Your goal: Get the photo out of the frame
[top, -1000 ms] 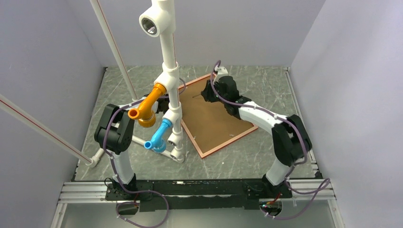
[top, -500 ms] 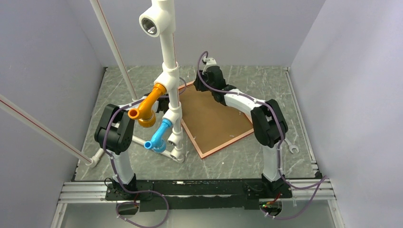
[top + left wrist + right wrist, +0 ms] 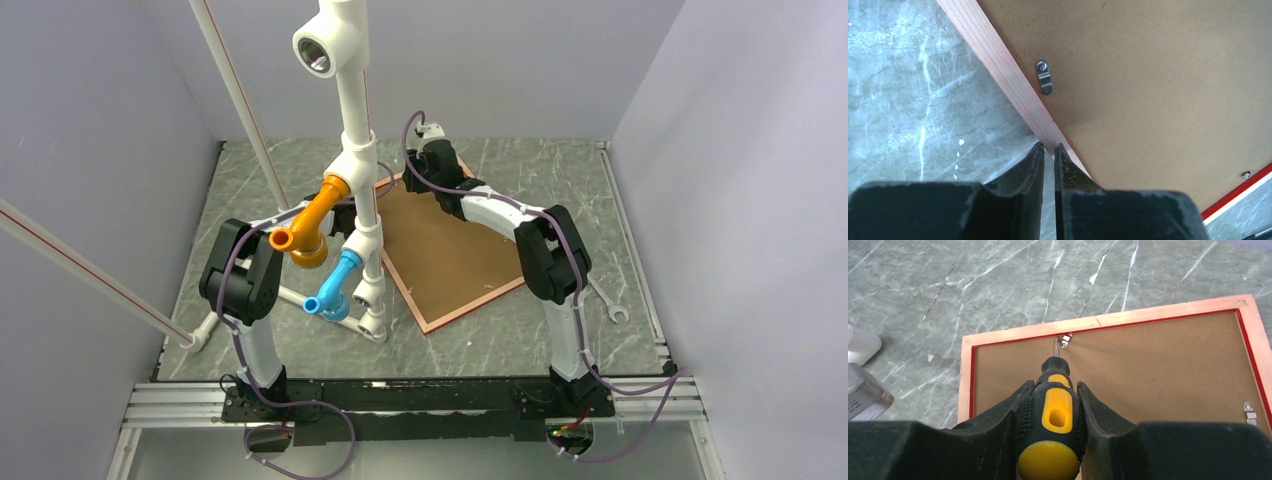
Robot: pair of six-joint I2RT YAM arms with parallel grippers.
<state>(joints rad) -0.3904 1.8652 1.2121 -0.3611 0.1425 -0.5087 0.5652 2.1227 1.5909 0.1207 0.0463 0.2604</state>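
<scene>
The photo hides under the brown board (image 3: 1158, 370) inside the red frame (image 3: 1148, 312), which lies face down on the table (image 3: 998, 285). A little metal clip (image 3: 1066, 341) on its far edge sits right ahead of the screwdriver (image 3: 1058, 410) tip. The right claw (image 3: 1055, 387) pinches that screwdriver. The left claw (image 3: 1048, 147), almost pressed together on nothing, rests at the frame's left edge.

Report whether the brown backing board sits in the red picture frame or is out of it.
In. The brown backing board lies flat inside the red picture frame's wooden rim, small metal clips at its edges.
</scene>
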